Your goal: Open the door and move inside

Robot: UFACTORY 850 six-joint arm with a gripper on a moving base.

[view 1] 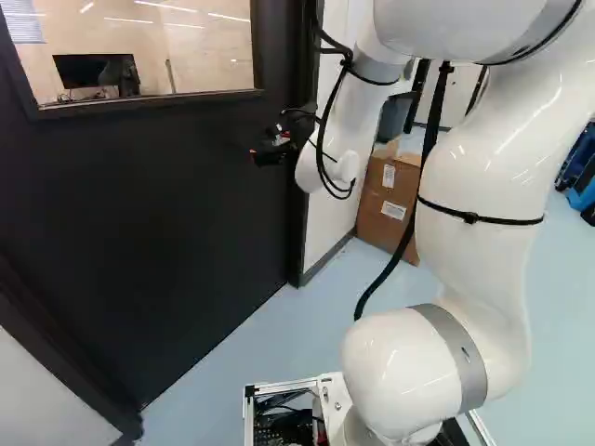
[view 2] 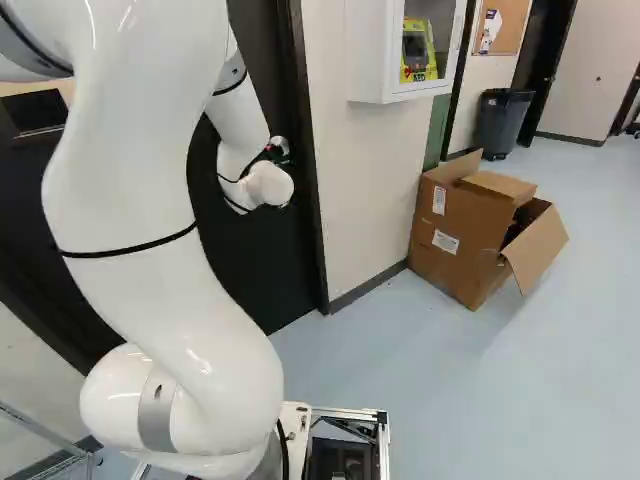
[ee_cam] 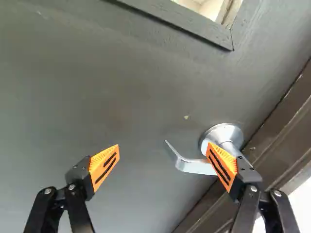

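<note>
In the left base view my gripper [view 1: 271, 153] is held close to the dark door [view 1: 158, 195], near its edge by the frame. The wrist view shows the gripper [ee_cam: 164, 147] open, its two orange-padded fingers wide apart over the grey door face [ee_cam: 97, 82]. A silver lever handle [ee_cam: 192, 166] lies just ahead of one finger, which partly covers the lever's root and its round base [ee_cam: 224, 135]. The lever's bent free end reaches into the space between the fingers. Whether that finger touches the handle I cannot tell. The door appears closed against its frame [ee_cam: 286, 126].
The door has a window [view 1: 139, 56] in its upper part. A white wall [view 2: 355, 190] with a cabinet [view 2: 420, 50] stands right of the door frame. An open cardboard box [view 2: 465, 235] sits on the floor by that wall, and a grey bin [view 2: 502, 122] stands farther back.
</note>
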